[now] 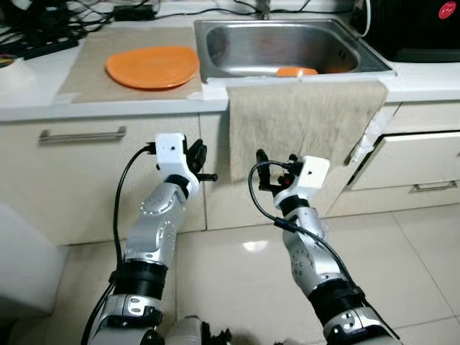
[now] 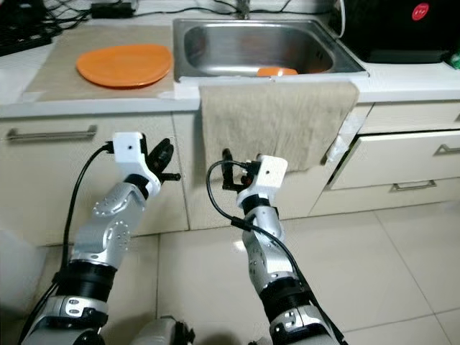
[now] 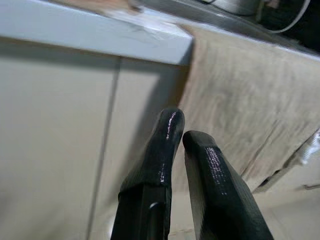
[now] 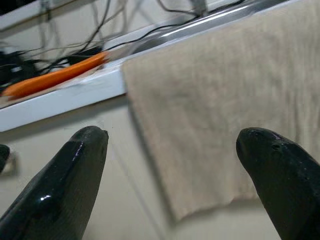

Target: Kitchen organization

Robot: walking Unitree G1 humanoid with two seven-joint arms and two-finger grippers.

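Observation:
An orange plate (image 1: 152, 67) lies on a beige mat (image 1: 85, 72) on the white counter, left of a steel sink (image 1: 259, 47). A small orange item (image 1: 296, 71) rests inside the sink at its front wall. A beige towel (image 1: 302, 122) hangs from the counter edge over the cabinet front. My left gripper (image 1: 198, 159) is raised before the cabinet door, just left of the towel, its fingers (image 3: 167, 145) shut and holding nothing. My right gripper (image 1: 275, 167) stands open in front of the towel's lower part, with nothing between its fingers (image 4: 80, 160).
A cabinet handle (image 1: 81, 134) sits below the counter at the left. Drawers (image 1: 424, 162) stand slightly ajar at the right. A black appliance (image 1: 424, 25) and a tangle of cables (image 1: 43, 29) occupy the counter's back corners. Glossy floor tiles (image 1: 237, 259) lie below.

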